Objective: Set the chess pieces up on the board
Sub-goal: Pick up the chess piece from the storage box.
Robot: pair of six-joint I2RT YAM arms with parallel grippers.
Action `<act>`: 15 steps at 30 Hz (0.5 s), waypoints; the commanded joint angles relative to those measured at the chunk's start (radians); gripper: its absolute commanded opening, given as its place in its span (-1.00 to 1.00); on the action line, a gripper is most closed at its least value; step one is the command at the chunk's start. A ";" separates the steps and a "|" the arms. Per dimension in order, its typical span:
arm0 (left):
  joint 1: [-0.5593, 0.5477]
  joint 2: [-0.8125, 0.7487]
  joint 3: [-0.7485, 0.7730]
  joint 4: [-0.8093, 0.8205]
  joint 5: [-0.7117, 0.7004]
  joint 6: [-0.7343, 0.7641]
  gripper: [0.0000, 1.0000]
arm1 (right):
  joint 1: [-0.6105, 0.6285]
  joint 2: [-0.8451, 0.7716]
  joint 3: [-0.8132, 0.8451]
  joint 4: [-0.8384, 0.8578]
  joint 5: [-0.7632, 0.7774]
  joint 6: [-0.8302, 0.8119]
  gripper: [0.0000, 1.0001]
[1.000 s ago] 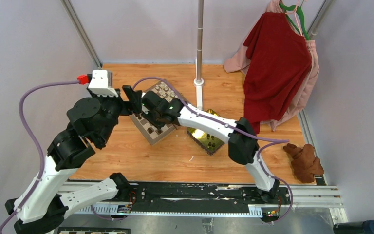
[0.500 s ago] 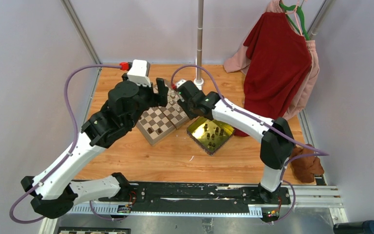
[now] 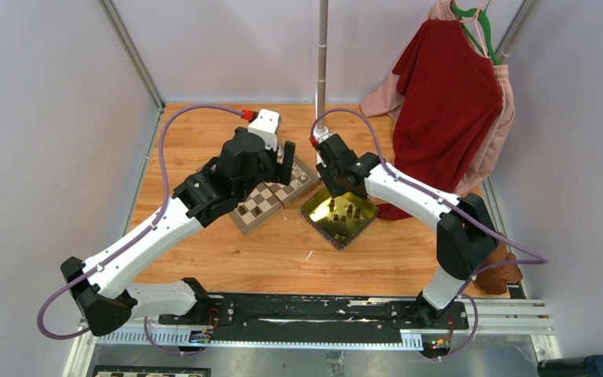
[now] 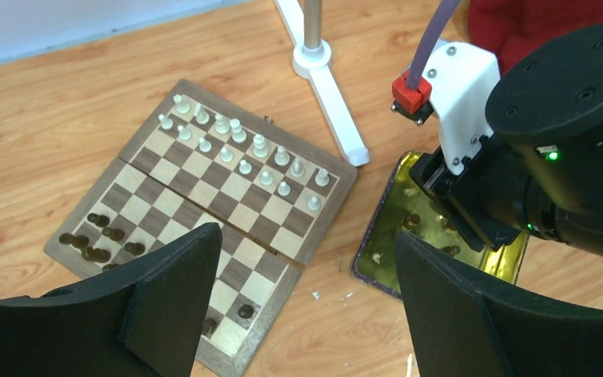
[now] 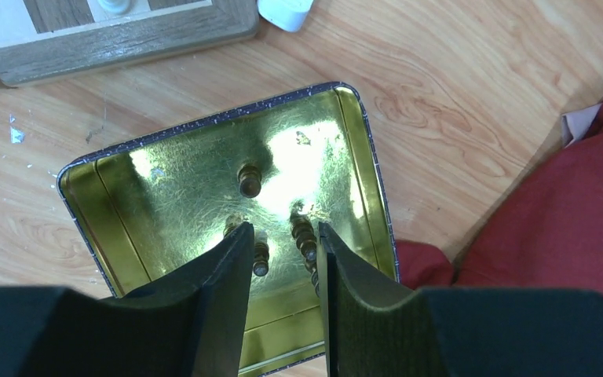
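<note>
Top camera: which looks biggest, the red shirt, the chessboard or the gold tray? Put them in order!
Biggest: red shirt, by far.
Middle: chessboard, though the left arm hides part of it.
Smallest: gold tray, but it's close to the part of the board that shows.

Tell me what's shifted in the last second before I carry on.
The right end effector swung right, off the checkered wooden chessboard to above the shiny yellow square tray, jaws slightly apart, empty. The left end effector swung right over the board, wide open. Nothing visibly picked up or released. Board and tray stayed put.
</note>
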 commanded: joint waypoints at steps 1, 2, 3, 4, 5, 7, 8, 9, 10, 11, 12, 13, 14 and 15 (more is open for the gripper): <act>-0.008 0.010 -0.026 0.028 0.024 0.010 0.73 | -0.018 -0.017 -0.030 0.011 -0.048 0.023 -0.21; -0.007 0.009 -0.032 0.029 0.023 0.010 0.73 | -0.019 -0.011 -0.034 0.013 -0.063 0.025 -0.21; -0.007 0.009 -0.038 0.031 0.022 0.008 0.73 | -0.020 -0.004 -0.037 0.015 -0.074 0.027 -0.21; -0.007 0.008 -0.045 0.032 0.020 0.007 0.73 | -0.022 0.003 -0.038 0.017 -0.086 0.028 -0.21; -0.007 0.008 -0.048 0.032 0.020 0.006 0.73 | -0.022 0.010 -0.039 0.016 -0.095 0.032 -0.21; -0.006 0.005 -0.056 0.030 0.019 0.005 0.73 | -0.024 0.027 -0.042 0.026 -0.116 0.033 -0.22; -0.006 0.004 -0.059 0.028 0.015 0.004 0.76 | -0.026 0.034 -0.043 0.031 -0.124 0.035 -0.22; -0.006 0.000 -0.065 0.027 0.013 0.002 0.77 | -0.028 0.039 -0.043 0.035 -0.129 0.035 -0.22; -0.006 -0.004 -0.069 0.028 0.009 0.002 0.77 | -0.030 0.047 -0.043 0.039 -0.135 0.037 -0.22; -0.006 -0.008 -0.072 0.026 0.005 -0.001 0.79 | -0.034 0.053 -0.043 0.043 -0.142 0.037 -0.22; -0.006 -0.014 -0.075 0.026 0.002 -0.001 0.80 | -0.035 0.059 -0.045 0.049 -0.149 0.038 -0.22; -0.006 -0.020 -0.077 0.025 -0.001 -0.001 0.80 | -0.038 0.066 -0.047 0.054 -0.154 0.038 -0.22; -0.006 -0.024 -0.079 0.021 -0.007 -0.002 0.83 | -0.042 0.072 -0.049 0.061 -0.161 0.039 -0.22; -0.006 -0.031 -0.079 0.020 -0.014 -0.003 0.83 | -0.043 0.080 -0.051 0.063 -0.169 0.040 -0.22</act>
